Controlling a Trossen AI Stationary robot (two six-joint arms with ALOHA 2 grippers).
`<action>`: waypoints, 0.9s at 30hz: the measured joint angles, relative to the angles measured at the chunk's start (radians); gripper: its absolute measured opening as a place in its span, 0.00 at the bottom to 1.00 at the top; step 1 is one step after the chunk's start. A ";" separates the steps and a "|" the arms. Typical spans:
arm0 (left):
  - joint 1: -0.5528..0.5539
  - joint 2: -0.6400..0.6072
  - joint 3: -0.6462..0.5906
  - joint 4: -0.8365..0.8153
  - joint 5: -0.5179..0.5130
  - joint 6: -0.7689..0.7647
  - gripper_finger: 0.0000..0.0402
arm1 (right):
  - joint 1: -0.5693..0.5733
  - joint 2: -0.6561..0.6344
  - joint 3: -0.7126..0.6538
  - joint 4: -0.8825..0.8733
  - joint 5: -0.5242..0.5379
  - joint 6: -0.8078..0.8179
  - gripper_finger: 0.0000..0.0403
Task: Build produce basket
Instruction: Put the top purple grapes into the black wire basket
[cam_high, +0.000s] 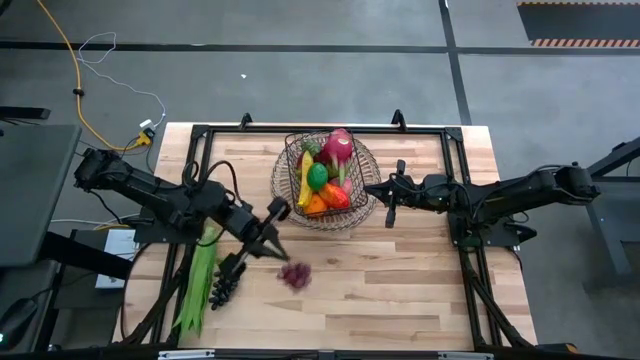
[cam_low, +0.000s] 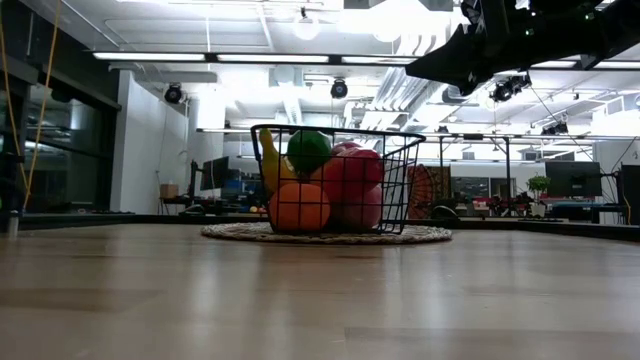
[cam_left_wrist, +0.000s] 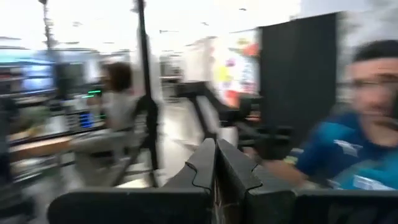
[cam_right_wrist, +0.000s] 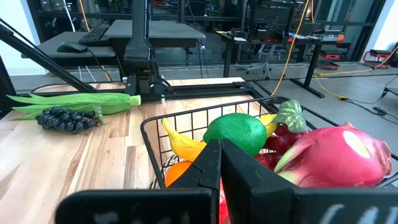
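Note:
The dark wire basket (cam_high: 325, 180) (cam_low: 330, 180) (cam_right_wrist: 186, 121) stands on a round wicker tray (cam_high: 366, 160) (cam_low: 420, 235). In it lie a yellow banana (cam_right_wrist: 180, 143), a green fruit (cam_right_wrist: 236, 132), an orange (cam_low: 298, 208) and a pink dragon fruit (cam_right_wrist: 336, 155). Dark grapes and long green beans (cam_high: 200, 275) (cam_right_wrist: 74, 101) lie on the table. My left gripper (cam_high: 275, 248) (cam_left_wrist: 216, 163) is shut on purple grapes, held above the table. My right gripper (cam_high: 372, 188) (cam_right_wrist: 219, 158) is shut and empty at the basket's right rim.
A black frame (cam_high: 200, 135) runs along the table's edges. Bare wood (cam_high: 400, 290) lies between the basket and the near edge. The left wrist view is blurred and looks into the room, where a person in a blue shirt (cam_left_wrist: 348, 155) shows.

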 joint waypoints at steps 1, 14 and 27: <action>0.000 0.000 0.000 0.000 -0.050 0.000 0.00 | 0.000 0.000 0.000 0.000 0.000 0.000 0.00; 0.000 0.000 0.000 -0.060 -0.713 -0.035 0.00 | 0.000 0.000 0.000 0.000 0.000 0.000 0.00; 0.000 0.000 0.000 -0.088 -1.292 0.007 0.00 | 0.000 0.000 0.000 0.000 0.000 0.000 0.00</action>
